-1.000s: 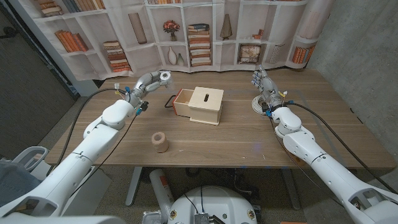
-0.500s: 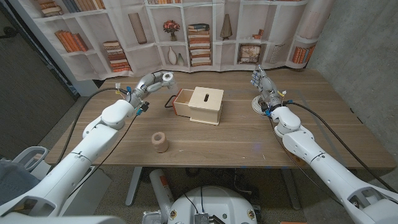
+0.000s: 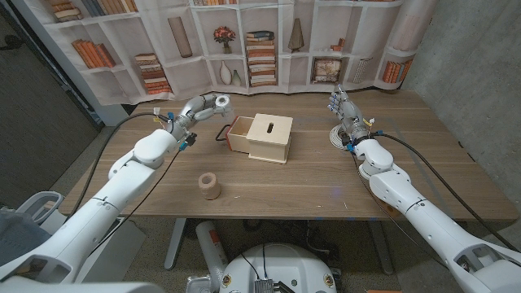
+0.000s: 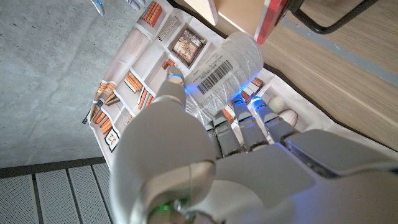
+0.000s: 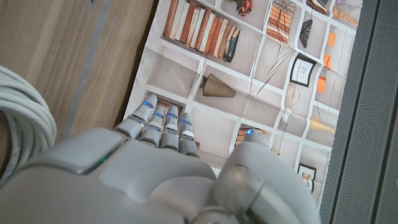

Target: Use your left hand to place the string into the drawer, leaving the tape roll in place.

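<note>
My left hand [image 3: 210, 104] hovers above the table, to the left of and just beyond the open drawer [image 3: 238, 130] of a pale wooden box [image 3: 270, 134]. It holds the string, a clear-wrapped pack with a barcode label [image 4: 227, 59], between thumb and fingers [image 4: 249, 124]. A black cord loop [image 3: 221, 132] hangs at the drawer's front. The brown tape roll [image 3: 210, 185] stands upright on the table nearer to me, apart from both hands. My right hand [image 3: 343, 110] stands upright at the far right with fingers straight and holds nothing.
A white coiled cable [image 3: 335, 137] lies on the table beside my right hand, also seen as the coil [image 5: 25, 118]. A bookshelf-print backdrop [image 3: 260, 41] hangs behind the table's far edge. Bare wood [image 3: 326, 183] stretches between the box and the near edge.
My left hand with the string has edged slightly toward the box. The right arm, tape roll and drawer have not moved.
</note>
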Motion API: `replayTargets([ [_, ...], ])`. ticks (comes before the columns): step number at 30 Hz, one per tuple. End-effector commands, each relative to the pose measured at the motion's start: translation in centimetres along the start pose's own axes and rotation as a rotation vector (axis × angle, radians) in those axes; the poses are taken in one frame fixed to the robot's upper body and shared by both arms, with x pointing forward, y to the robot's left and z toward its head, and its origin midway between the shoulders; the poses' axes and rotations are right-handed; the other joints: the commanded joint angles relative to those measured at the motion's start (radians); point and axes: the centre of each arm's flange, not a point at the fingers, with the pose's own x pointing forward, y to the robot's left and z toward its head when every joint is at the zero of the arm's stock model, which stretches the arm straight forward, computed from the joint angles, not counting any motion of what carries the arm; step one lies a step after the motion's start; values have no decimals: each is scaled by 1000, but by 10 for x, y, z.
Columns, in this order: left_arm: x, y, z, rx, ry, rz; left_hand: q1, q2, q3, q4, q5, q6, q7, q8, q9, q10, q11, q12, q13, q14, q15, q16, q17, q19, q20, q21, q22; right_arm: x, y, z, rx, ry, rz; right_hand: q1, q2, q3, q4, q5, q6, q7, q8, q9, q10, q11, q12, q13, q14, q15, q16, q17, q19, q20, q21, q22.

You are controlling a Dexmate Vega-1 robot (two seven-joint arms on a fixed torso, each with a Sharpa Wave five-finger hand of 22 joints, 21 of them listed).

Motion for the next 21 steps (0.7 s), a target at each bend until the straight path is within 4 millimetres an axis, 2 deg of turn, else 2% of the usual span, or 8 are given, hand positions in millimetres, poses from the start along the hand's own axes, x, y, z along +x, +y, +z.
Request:
replayTargets([
  [1,12,-13,6,52,6,-36,8,-3,19,13,3,141,-10,1,3,23,-5,5,2,-12,-107,-5,-1,-22,-17,-12,0,-4,0,-1,5,-1,-10,10,2,2,-5,2,4,2,-1,1,5,0,-1,1,6,1,-5,4,8,1,-5,3],
  [10,18,-19,10,85,7,-62,8,-11,19,13,7,176,-36,4,3,53,-19,7,1,-34,-114,-8,-3,-100,3,-42,-2,-6,1,-1,0,1,-13,10,2,2,-5,2,4,2,-1,1,6,0,-1,1,6,2,-5,4,7,2,-8,3],
  [21,22,-26,11,115,19,-80,11,-24,18,9,11,218,-56,12,2,90,-30,11,1,-48,-120,-6,-4,-117,22,-43,-4,-6,1,-1,-1,2,-16,10,2,1,-7,2,4,2,-1,1,7,0,-1,1,4,0,-6,4,7,3,-13,3],
])
